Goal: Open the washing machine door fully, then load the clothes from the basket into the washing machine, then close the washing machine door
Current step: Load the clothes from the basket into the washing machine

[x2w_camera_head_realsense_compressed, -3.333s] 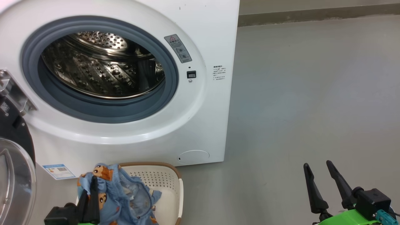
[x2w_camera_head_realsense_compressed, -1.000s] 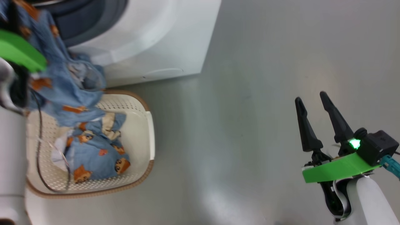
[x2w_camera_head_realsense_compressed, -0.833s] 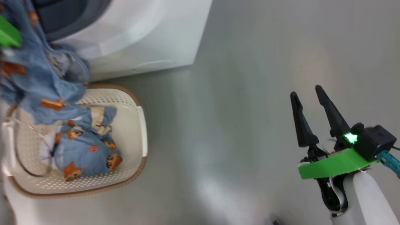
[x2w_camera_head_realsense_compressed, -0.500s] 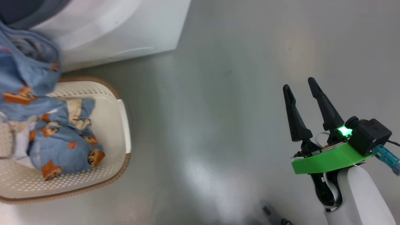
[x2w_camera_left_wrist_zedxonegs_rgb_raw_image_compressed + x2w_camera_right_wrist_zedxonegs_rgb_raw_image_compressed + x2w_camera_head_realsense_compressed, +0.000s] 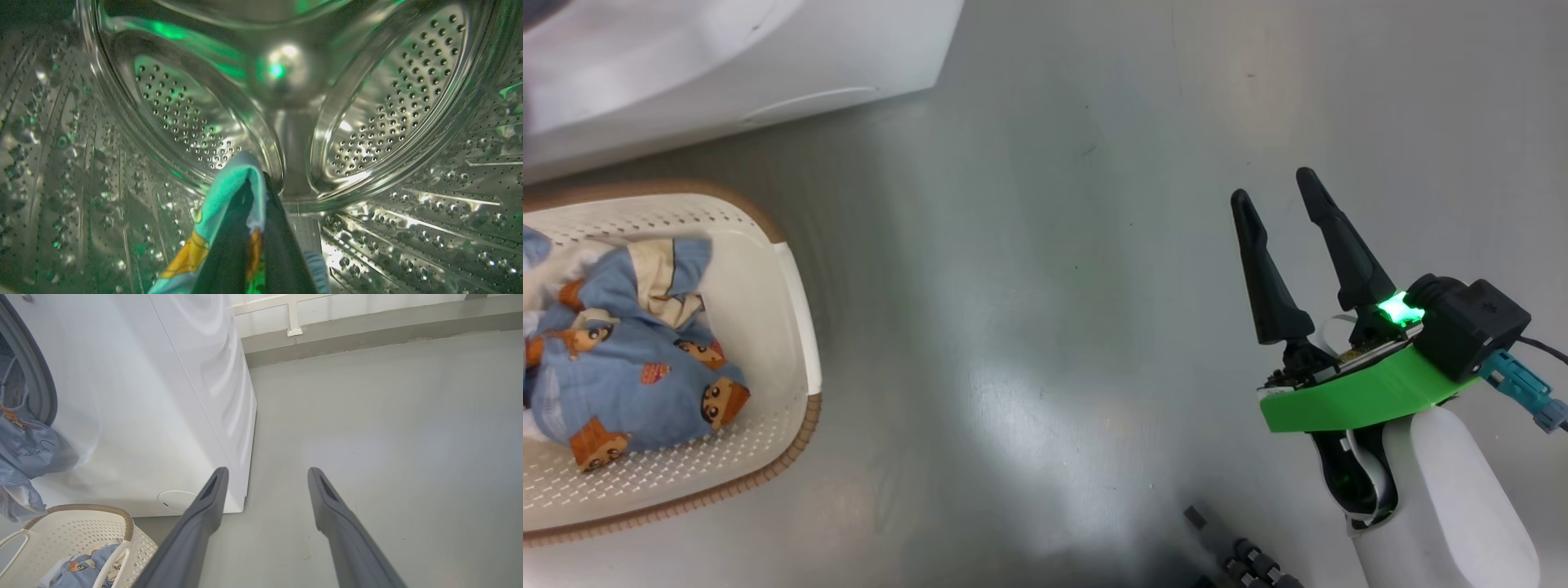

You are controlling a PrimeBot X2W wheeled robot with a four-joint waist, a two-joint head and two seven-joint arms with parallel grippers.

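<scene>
Inside the washer's (image 5: 768, 49) drum (image 5: 388, 102), the left gripper (image 5: 256, 185) is clenched on a blue garment (image 5: 222, 196) whose tail hangs out over the washer's front (it may snag). More clothes (image 5: 629, 376) lie in the basket (image 5: 796, 327) at the washer's foot. The right gripper (image 5: 1274, 186), jaws spread and empty, hangs over the floor (image 5: 1029, 286) off the washer's side, farther from the basket.

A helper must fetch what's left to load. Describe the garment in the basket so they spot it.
Find the big white washing machine; on the floor before it stands a cream perforated basket with a brown rim. Inside lies a crumpled light blue garment printed with orange-brown cartoon animals, the only coloured thing there.
</scene>
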